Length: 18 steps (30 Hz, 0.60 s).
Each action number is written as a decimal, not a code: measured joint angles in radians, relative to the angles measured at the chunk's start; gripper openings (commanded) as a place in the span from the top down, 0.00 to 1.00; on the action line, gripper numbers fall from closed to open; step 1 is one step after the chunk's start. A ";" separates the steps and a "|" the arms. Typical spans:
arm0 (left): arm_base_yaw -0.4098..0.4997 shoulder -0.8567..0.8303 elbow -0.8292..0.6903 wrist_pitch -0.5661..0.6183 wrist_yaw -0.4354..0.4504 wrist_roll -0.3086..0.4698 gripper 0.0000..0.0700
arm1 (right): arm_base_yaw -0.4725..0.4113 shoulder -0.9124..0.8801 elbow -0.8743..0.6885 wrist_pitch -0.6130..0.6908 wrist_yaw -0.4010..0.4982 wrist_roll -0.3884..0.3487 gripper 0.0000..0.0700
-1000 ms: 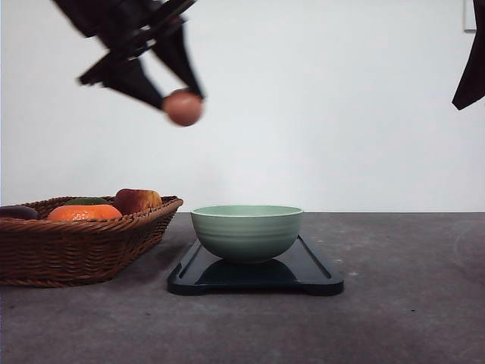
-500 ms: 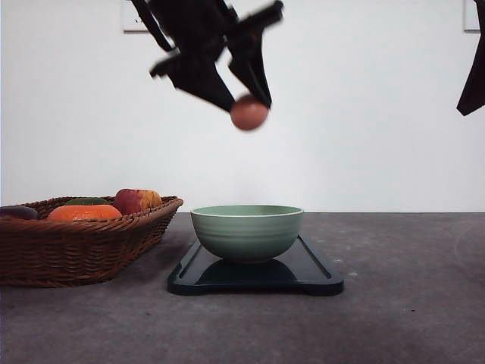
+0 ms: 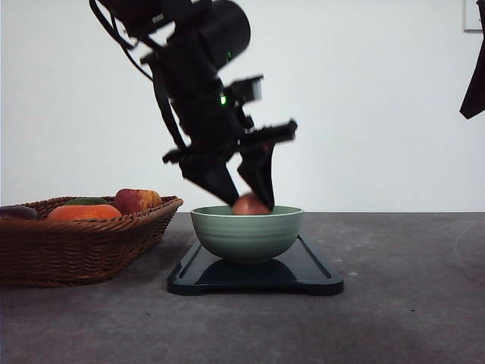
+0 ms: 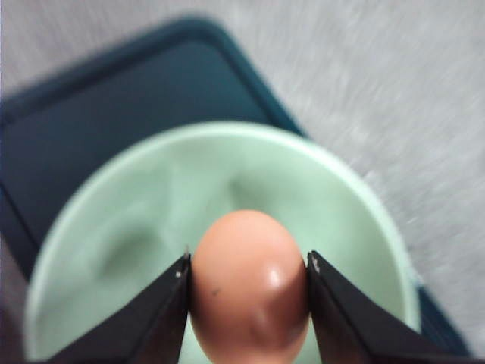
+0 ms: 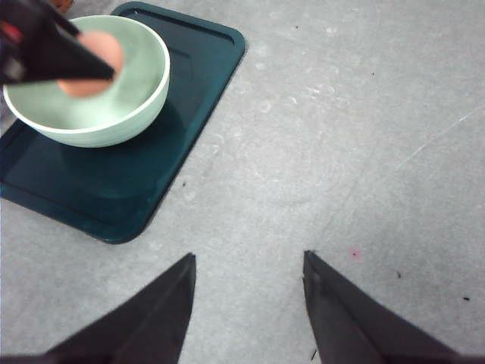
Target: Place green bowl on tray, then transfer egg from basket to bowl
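The green bowl (image 3: pixel 247 231) sits on the dark tray (image 3: pixel 303 277) at the table's middle. My left gripper (image 3: pixel 248 203) is shut on a brown egg (image 3: pixel 251 205), which hangs at the bowl's rim, partly sunk below it. In the left wrist view the egg (image 4: pixel 249 288) is pinched between two black fingers (image 4: pixel 163 311) over the bowl's pale inside (image 4: pixel 144 227). The right wrist view shows the bowl (image 5: pixel 98 114), egg (image 5: pixel 102 53) and tray (image 5: pixel 151 174) from above. My right gripper (image 5: pixel 246 303) stands open over bare table, well to the right of the tray.
The brown wicker basket (image 3: pixel 76 246) stands left of the tray, holding an orange fruit (image 3: pixel 85 212), a reddish fruit (image 3: pixel 136 200) and a dark item (image 3: pixel 17 212). Grey table stretches right of the tray. My right arm's tip (image 3: pixel 474 83) hangs high at the right edge.
My left gripper carried the egg rightward from above the basket side, then dropped steeply down until the egg reached the bowl's mouth. The right arm barely moved.
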 measured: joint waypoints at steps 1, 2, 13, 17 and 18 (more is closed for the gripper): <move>0.000 0.010 0.000 0.000 0.000 0.000 0.72 | 0.000 0.000 0.000 0.000 0.000 0.000 0.61; 0.000 0.018 0.000 0.000 0.000 0.000 0.72 | 0.000 0.000 0.000 -0.001 0.000 0.000 0.61; 0.000 0.040 0.000 0.017 0.000 0.001 0.72 | 0.000 0.000 0.000 -0.003 0.000 0.001 0.61; 0.000 0.054 0.000 0.021 0.000 0.001 0.72 | 0.000 0.000 0.000 -0.003 0.000 0.014 0.61; 0.000 0.054 0.000 0.022 0.000 0.001 0.72 | 0.000 0.000 0.000 -0.003 0.000 0.016 0.61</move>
